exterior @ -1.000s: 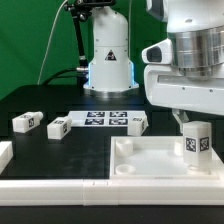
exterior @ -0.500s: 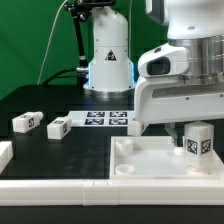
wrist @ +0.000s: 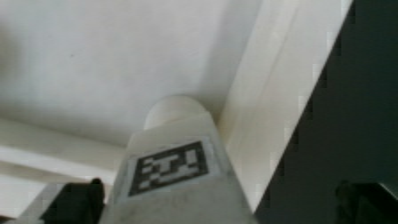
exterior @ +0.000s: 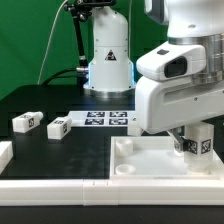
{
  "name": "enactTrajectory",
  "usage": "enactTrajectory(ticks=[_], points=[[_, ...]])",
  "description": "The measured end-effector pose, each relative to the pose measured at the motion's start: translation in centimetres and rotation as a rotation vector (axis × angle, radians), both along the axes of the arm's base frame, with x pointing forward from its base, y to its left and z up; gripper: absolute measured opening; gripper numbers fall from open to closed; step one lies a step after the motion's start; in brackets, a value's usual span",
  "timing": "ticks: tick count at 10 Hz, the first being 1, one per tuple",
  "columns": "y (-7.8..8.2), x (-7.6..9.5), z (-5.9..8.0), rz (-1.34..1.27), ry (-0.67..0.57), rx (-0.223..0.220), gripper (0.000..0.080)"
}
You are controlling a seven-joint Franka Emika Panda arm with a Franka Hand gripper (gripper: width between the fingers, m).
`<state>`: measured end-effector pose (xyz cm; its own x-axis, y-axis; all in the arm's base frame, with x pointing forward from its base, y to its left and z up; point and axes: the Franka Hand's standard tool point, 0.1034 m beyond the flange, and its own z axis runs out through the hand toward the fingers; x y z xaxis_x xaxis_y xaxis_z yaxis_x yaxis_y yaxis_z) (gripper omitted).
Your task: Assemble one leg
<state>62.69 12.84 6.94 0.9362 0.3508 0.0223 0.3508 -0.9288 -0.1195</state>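
Leg (exterior: 200, 144): upright in corner of tray (exterior: 150, 168) at exterior view's right, tag toward camera, long axis vertical. Beneath end effector (exterior: 194, 140), roughly in line with its approach axis; off-centre, nearer left fingertip in wrist view. In wrist view, seen lengthwise from above, leg (wrist: 178, 165) narrowing away from camera, far end close against inner wall of tray (wrist: 267, 80), dark counter (wrist: 356, 90) beyond wall. Far end seated in corner socket or only over it: cannot tell, hidden by leg itself.

End effector (wrist: 214, 205): straddling upper part of leg, one dark fingertip (wrist: 71, 203) on each side, spread clearly wider than leg. Contact with leg not resolved in either view; grip is open, not closed on it.

Judgement: coming move along or about leg's own vertical axis (press or twist), no reach needed. Risk: slight tilt, binding against tray wall.

Farther out: other legs (exterior: 57, 126) lying on counter beside marker board (exterior: 100, 118), well apart from tray corner, toward exterior view's left.
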Motion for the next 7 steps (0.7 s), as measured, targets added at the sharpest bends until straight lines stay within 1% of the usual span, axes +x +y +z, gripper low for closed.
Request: enactTrajectory(ticks=[1, 2, 3, 4, 5, 7], points=[[-0.01, -0.01, -0.01, 0.052, -0.006, 0.001, 0.0649], [0.00, 0.00, -0.04, 0.043, -0.006, 0.001, 0.0649], [-0.02, 0.00, -0.07, 0.043, -0.005, 0.001, 0.0540], [-0.02, -0.01, -0.08, 0.043, -0.005, 0.001, 0.0399], [-0.58, 0.13, -0.12, 0.042, -0.009, -0.008, 0.0286], [-0.56, 0.11, -0.15, 0.030, -0.007, -0.006, 0.0284]])
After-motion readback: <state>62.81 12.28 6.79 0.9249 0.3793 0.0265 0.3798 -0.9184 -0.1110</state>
